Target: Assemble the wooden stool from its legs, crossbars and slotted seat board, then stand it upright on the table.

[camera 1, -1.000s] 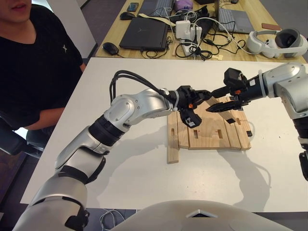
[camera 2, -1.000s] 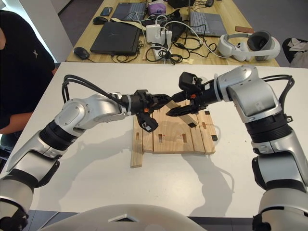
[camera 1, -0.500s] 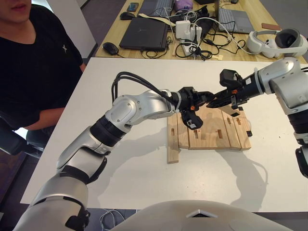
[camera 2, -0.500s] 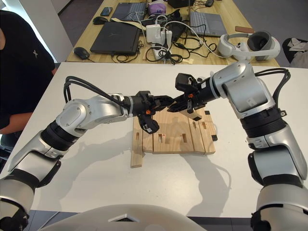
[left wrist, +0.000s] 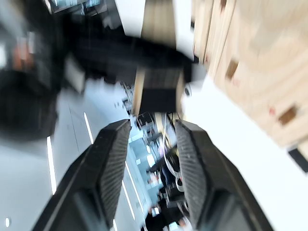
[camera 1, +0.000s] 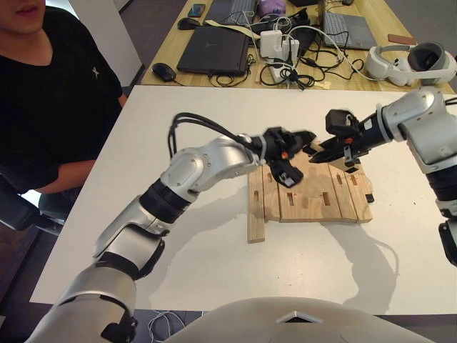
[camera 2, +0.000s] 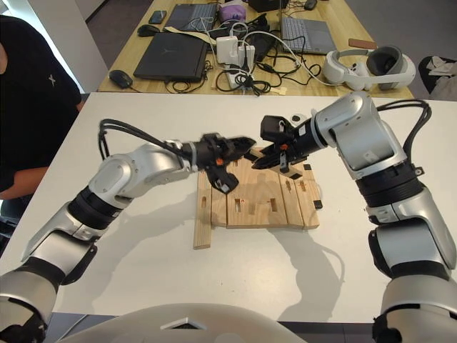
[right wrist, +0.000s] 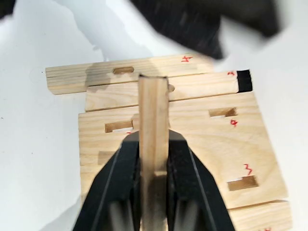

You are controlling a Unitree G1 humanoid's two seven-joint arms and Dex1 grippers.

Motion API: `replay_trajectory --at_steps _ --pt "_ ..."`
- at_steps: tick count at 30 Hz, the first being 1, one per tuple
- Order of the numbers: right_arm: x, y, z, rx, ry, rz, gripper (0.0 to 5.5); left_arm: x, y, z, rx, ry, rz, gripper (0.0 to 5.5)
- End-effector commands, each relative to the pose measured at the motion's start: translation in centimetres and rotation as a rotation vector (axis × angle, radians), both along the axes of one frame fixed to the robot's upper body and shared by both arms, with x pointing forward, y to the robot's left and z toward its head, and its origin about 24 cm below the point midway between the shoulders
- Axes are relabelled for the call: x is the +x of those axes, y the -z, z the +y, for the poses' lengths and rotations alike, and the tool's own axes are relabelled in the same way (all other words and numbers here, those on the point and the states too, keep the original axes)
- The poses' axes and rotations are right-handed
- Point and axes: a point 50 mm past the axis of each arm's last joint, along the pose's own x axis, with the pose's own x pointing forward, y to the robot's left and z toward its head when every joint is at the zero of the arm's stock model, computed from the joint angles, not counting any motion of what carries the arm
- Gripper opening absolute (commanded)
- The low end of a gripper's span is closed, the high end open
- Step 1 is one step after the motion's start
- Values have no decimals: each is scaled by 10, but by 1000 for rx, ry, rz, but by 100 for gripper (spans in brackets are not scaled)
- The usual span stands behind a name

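The slotted seat board (camera 1: 321, 199) lies flat on the white table (camera 1: 178, 243), with a loose wooden leg (camera 1: 256, 209) along its left edge. My right gripper (camera 1: 325, 151) hovers over the board's far edge, shut on a wooden bar (right wrist: 154, 101) that sticks out toward my left gripper. The left gripper (camera 1: 298, 153) is open just left of it. Its fingers (left wrist: 111, 163) are spread, with the bar's end (left wrist: 158, 24) straight ahead of them and apart from them. More slotted pieces (right wrist: 130, 76) lie beside the board (right wrist: 202, 134).
A wooden desk (camera 1: 178, 43) behind the table carries laptops, cables and a headset (camera 1: 418, 63). A person in black (camera 1: 50, 93) sits at the table's left side. Bare tabletop extends in front and to the left of the board.
My right gripper has barely moved and has closed on the bar. The left gripper has stayed above the board and opened to let go of the bar.
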Motion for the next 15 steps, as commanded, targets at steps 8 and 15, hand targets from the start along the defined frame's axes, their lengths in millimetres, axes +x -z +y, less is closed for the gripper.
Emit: replay_trajectory --at_steps 8,15 --pt "22 -32 -12 260 320 -159 38 30 -13 30 -450 -477 222 259" --pt "5 -8 -32 693 949 -298 38 21 -4 61 -1337 -948 503 259"
